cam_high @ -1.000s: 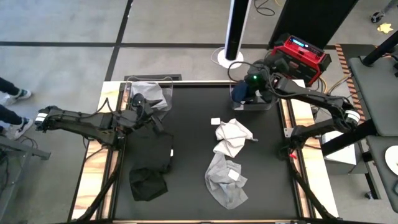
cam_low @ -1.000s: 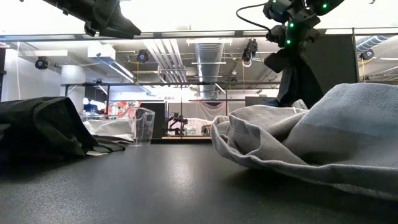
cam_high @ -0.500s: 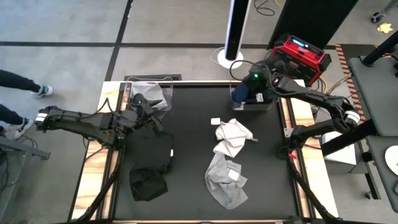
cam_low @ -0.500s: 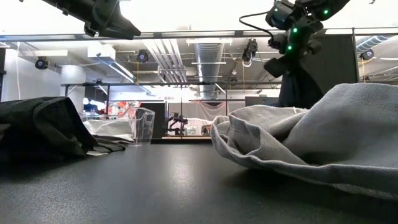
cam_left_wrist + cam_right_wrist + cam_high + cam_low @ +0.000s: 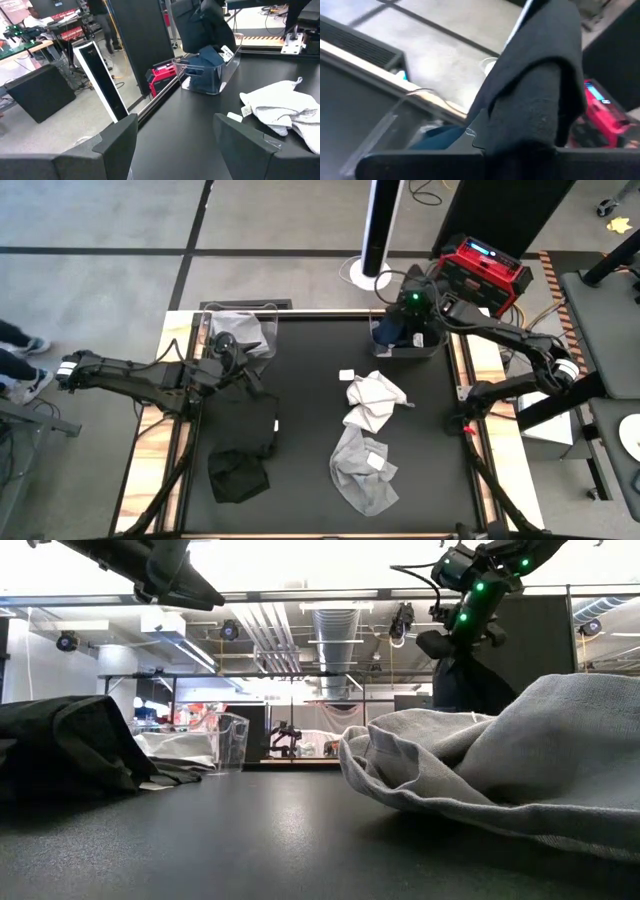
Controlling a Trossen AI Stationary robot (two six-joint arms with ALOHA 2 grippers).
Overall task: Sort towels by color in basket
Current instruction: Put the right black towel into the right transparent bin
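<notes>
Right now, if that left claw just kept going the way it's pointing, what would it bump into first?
Probably the clear bin holding the navy towel, straight ahead between the left gripper's open fingers. Bare table lies before it; depth is hard to judge.

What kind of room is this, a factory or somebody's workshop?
Most likely a robotics lab or test workshop. Bare ducts and pipes run across the ceiling, a red equipment case with cables sits on the concrete floor, and more benches stand behind.
</notes>
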